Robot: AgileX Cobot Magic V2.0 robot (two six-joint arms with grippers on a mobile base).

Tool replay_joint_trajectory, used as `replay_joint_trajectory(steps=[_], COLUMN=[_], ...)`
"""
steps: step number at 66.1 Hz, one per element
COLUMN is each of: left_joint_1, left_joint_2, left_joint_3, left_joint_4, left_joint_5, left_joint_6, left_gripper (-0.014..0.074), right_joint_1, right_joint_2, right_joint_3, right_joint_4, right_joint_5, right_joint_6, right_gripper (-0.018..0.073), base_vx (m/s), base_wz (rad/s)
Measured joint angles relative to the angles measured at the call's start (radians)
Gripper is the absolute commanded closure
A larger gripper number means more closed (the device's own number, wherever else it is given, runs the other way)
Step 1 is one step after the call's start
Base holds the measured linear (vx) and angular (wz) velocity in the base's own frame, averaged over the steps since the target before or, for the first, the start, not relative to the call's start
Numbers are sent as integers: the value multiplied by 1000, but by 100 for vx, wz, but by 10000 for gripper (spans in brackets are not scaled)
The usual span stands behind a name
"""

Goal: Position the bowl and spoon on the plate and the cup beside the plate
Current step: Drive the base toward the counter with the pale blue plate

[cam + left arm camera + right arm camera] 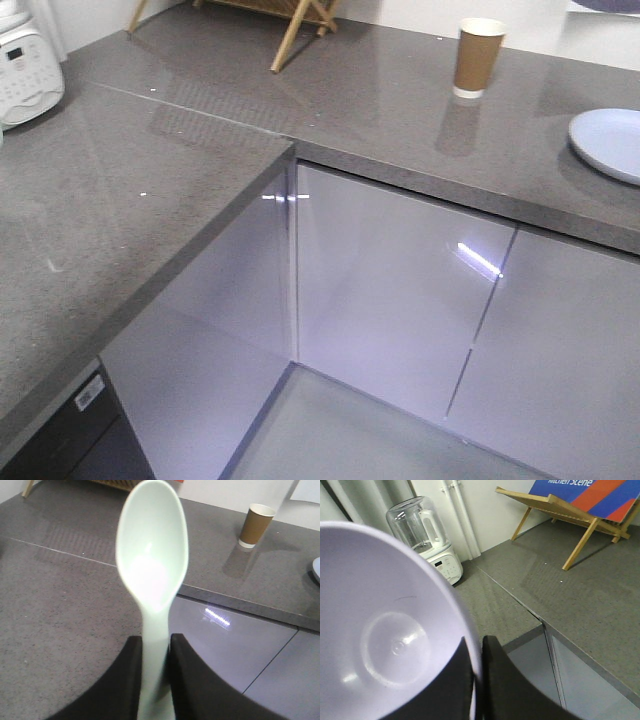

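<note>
Up on the countertop (400,110), front view: paper cup (479,57) upright, plate (610,143) off beside it, neither gripper visible. Left wrist: mint spoon (152,565) pinched by its handle between the left gripper (156,647) jaws, head poking well past the tips, so could swivel or slip on a bump. Right wrist: lavender bowl (385,630) rim clamped by the right gripper (476,652), one jaw inside, one outside. Thin-edge hold, might tilt or drop.

Grey L-shaped stone countertop (150,180) over glossy pale cabinet doors (400,290), wooden stand (580,546) by white wall (490,515).
</note>
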Motion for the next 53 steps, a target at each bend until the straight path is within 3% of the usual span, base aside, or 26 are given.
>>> replay_joint_trajectory(steps=[53], left_joint_1=[0], left_joint_2=[0], left_joint_3=[0], left_joint_4=[0], left_joint_5=[0], left_joint_6=[0], left_gripper=[603], right_joint_1=[0], right_joint_2=[0], right_joint_3=[0], right_joint_4=[0], right_joint_5=[0], right_joint_6=[0], right_gripper=[565], base_vx=[-4], base_wz=[-32])
